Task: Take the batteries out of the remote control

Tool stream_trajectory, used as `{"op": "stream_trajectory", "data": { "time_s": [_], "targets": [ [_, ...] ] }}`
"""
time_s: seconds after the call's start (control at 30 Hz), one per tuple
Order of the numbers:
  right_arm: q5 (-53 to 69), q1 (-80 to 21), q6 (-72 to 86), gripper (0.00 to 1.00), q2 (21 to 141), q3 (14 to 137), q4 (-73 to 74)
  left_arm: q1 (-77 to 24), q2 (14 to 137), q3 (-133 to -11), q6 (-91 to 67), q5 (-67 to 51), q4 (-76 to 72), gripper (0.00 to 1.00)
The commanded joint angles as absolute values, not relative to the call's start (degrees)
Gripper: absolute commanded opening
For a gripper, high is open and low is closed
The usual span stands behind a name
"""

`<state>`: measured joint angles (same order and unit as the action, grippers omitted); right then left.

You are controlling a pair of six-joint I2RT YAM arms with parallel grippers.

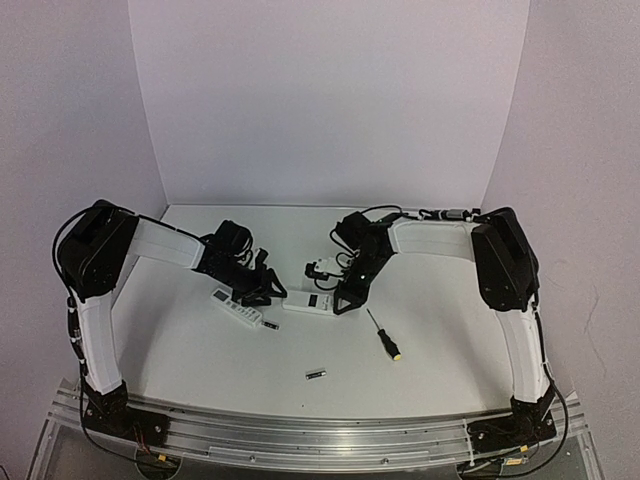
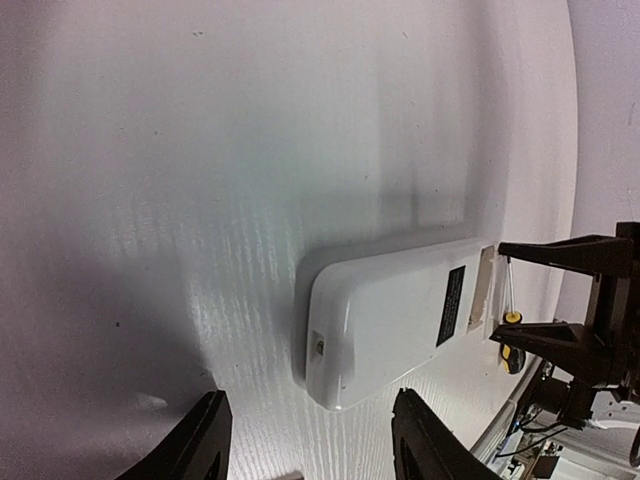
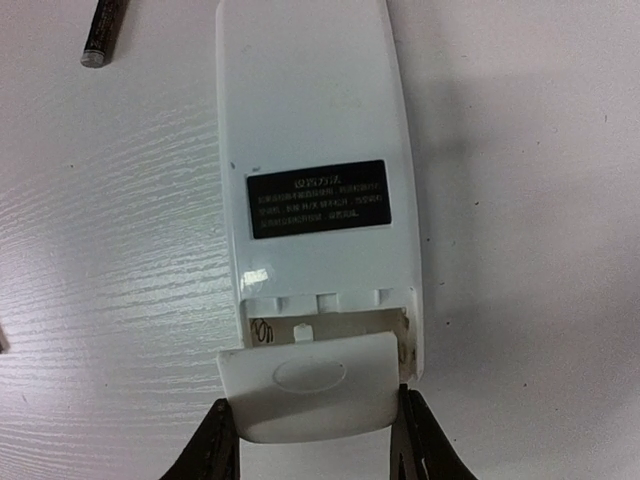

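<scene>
A white remote control [image 1: 307,303] lies back up at mid-table, with a black label [image 3: 318,197]. Its battery cover [image 3: 305,392] is slid partly out, with my right gripper [image 3: 315,440] shut on its sides. Behind the cover, the open slot [image 3: 320,325] shows a spring and no battery. My left gripper [image 2: 310,395] stands open at the remote's other end [image 2: 340,380], with its fingers to either side of it. One battery [image 1: 271,324] [image 3: 103,32] lies loose beside the remote. Another battery [image 1: 316,374] lies nearer the front edge.
A second white remote [image 1: 232,305] lies face up just left of my left gripper. A black-and-yellow-handled screwdriver [image 1: 384,335] [image 2: 511,340] lies right of the remotes. White walls close the table at the back and sides.
</scene>
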<state>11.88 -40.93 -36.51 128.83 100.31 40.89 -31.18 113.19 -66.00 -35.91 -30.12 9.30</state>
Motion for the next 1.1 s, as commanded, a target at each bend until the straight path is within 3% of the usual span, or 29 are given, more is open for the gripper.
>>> {"op": "stream_trajectory", "data": {
  "time_s": [0.0, 0.33, 1.07],
  "targets": [
    [11.47, -41.32, -35.99, 0.17, 130.21, 102.88, 42.19, -31.45, 115.10, -65.93, -35.68, -32.49, 7.63, 0.52],
    [9.34, -41.68, -35.56, 0.16, 132.02, 104.67, 42.69, -31.46, 115.45, -65.33, -35.65, -32.78, 6.77, 0.51],
    [9.66, -42.95, -34.19, 0.15, 131.54, 106.61, 44.47, -32.34, 116.61, -65.44, -34.56, -28.00, 8.40, 0.35]
  ]
}}
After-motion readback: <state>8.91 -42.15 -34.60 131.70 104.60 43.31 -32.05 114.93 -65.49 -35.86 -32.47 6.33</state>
